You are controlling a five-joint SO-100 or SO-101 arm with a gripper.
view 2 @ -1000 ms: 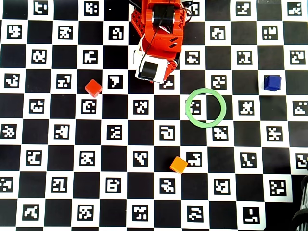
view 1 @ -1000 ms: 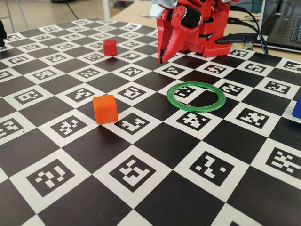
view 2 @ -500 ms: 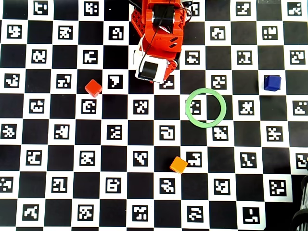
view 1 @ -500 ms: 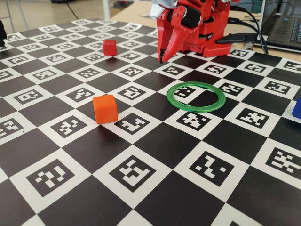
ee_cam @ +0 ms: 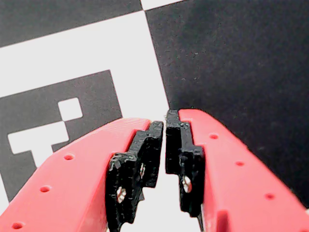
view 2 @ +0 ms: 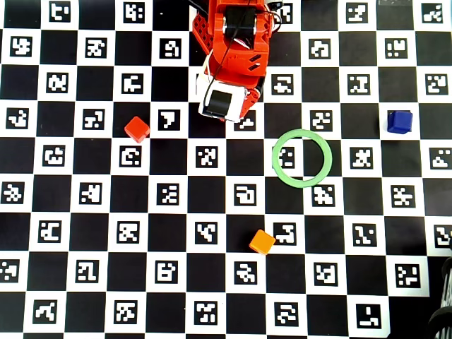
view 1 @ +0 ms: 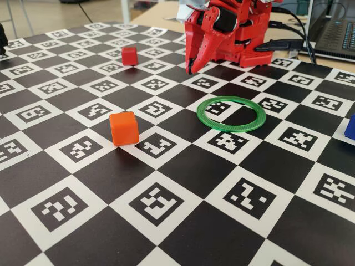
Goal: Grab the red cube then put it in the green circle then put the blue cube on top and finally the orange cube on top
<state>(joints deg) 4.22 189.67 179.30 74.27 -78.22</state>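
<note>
The red cube sits on the chequered mat towards the back, left of centre in the fixed view. The orange cube sits nearer the front. The green circle lies flat and empty right of centre. The blue cube is at the right edge. My red gripper is folded back by the arm's base, pointing down just above the mat. Its jaws are shut with nothing between them. It is apart from all the cubes.
The arm's base stands at the mat's far edge. A laptop and cables lie behind the mat at the back right. A dark object shows at the overhead view's lower right corner.
</note>
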